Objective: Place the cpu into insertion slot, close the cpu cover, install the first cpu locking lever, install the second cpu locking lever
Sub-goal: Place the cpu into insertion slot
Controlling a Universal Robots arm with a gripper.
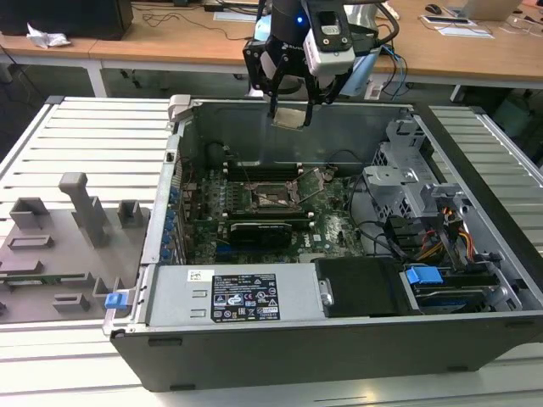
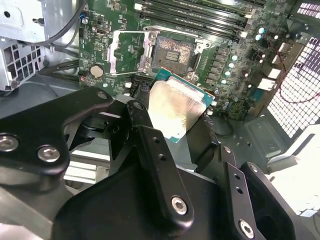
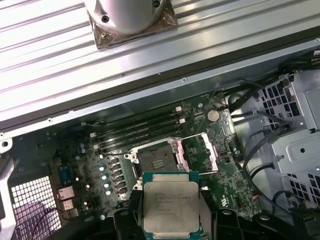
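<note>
My gripper [image 1: 288, 108] hangs above the board in the open computer case [image 1: 153, 322], shut on the cpu [image 1: 289, 117]. In both wrist views the silvery square cpu [image 2: 175, 107] [image 3: 170, 205] sits between the black fingers [image 2: 147, 137], held well above the board. The insertion slot [image 1: 270, 197] [image 2: 174, 52] [image 3: 154, 161] lies open below with its dark pin field bare. The cpu cover [image 2: 127, 54] [image 3: 199, 154] stands flipped open beside the slot. A gap of air separates the cpu from the slot.
Long black memory slots [image 1: 263, 170] run behind the socket and a long black card [image 1: 259, 229] lies in front of it. A labelled power supply [image 1: 244, 297] fills the case front, a metal drive cage [image 1: 399, 182] the exterior view's right. A grey fixture tray [image 1: 59, 246] lies outside.
</note>
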